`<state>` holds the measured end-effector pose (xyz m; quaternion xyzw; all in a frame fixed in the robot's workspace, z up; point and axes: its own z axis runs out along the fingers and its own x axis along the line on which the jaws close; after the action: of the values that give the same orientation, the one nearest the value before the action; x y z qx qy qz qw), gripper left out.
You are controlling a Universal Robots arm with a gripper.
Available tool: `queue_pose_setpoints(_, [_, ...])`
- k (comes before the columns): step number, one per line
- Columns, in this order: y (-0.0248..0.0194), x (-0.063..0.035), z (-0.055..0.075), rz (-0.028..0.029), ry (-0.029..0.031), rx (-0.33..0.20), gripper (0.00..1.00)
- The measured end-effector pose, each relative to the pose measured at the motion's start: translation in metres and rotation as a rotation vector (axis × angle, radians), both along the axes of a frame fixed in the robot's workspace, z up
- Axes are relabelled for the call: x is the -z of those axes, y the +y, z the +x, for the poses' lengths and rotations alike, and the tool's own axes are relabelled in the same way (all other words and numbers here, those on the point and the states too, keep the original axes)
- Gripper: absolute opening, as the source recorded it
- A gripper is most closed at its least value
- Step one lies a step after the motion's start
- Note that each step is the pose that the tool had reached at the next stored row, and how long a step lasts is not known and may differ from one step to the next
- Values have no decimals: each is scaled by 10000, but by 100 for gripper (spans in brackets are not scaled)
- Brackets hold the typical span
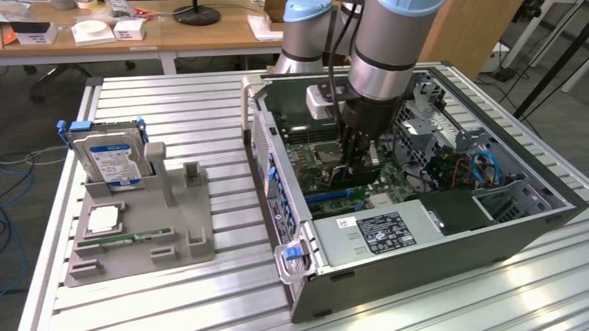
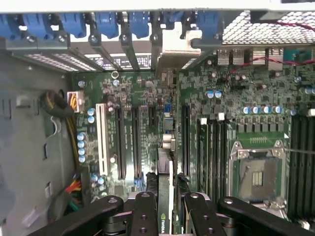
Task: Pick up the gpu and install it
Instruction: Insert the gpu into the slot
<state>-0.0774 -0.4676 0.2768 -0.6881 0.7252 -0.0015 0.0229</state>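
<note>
While clamped edge-on between black gripper (image 2: 165, 216) fingers, thin black-faced gpu card (image 2: 166, 196) stands upright over green motherboard (image 2: 206, 98).
Rigid, light, fragile pcb; hold top edge, silver bracket (image 2: 173, 46) w/ rear slots of grey pc case (image 1: 414, 241).

A table (image 1: 184, 103) of pale metal slats carries everything. The open computer case (image 1: 414, 276) lies on its side on it. Beside the case, toward the exterior view's left, a grey holder tray (image 1: 138, 234) rests on the slats, apparently not touching the case.
</note>
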Motion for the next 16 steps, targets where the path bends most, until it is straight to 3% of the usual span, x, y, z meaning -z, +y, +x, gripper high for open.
queue_pose_setpoints(16, [0, 133, -83, -1, -8, 0, 26])
